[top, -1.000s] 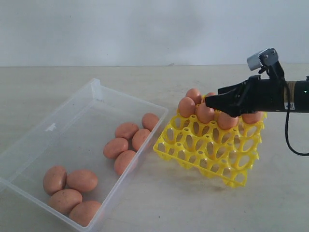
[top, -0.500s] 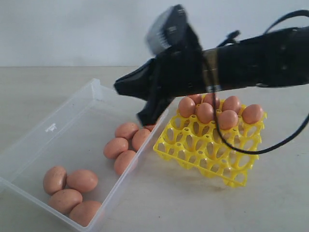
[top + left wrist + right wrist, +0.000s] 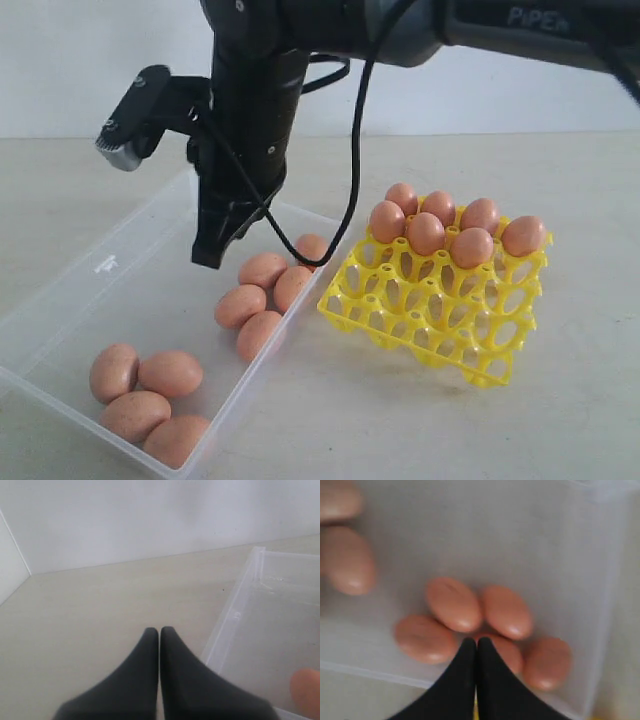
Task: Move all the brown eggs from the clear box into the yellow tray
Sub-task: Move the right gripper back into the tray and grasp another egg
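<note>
Several brown eggs [image 3: 263, 270] lie in the clear box [image 3: 130, 290], one cluster near its right wall and another group [image 3: 150, 390] at the near end. Several more eggs [image 3: 426, 233] sit in the far rows of the yellow tray [image 3: 440, 310]. My right gripper [image 3: 207, 258] hangs tip-down over the box, just left of the cluster, shut and empty. In the right wrist view its tips [image 3: 476, 640] are above the cluster of eggs [image 3: 453, 604]. My left gripper [image 3: 159, 630] is shut and empty over bare table beside the box's rim [image 3: 227, 625].
The right arm [image 3: 250, 90] and its cable cross above the box's far end from the upper right. The yellow tray stands tilted just right of the box. A pale wall [image 3: 80, 60] runs behind the table.
The right arm has swung left from above the yellow tray to above the clear box and now points down. Its jaws have shut on nothing. The eggs have not moved.
</note>
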Robot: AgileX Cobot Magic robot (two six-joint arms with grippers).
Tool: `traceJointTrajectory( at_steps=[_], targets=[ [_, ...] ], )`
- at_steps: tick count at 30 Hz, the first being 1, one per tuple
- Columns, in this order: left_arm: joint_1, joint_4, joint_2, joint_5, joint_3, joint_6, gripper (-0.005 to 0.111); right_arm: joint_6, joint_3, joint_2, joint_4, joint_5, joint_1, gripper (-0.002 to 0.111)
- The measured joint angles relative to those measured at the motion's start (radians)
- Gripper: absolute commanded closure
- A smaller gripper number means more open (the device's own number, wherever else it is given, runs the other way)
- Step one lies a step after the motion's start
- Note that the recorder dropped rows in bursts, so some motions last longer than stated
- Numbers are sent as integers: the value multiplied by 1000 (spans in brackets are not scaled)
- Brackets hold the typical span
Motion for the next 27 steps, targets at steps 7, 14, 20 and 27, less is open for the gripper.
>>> traceJointTrajectory(
  at_steps=[7, 14, 20, 27],
  targets=[
    [0, 0, 0, 0, 0, 0, 105, -243, 1, 30, 174, 8, -7, 64],
    [0, 0, 0, 0, 0, 0, 105, -339, 214, 30, 37, -214, -9, 46],
    [0, 0, 0, 0, 0, 0, 105, -345, 227, 63, 52, -416, -9, 46],
    [0, 0, 0, 0, 0, 0, 105, -345, 231, 137, 104, -410, -9, 46]
  ],
)
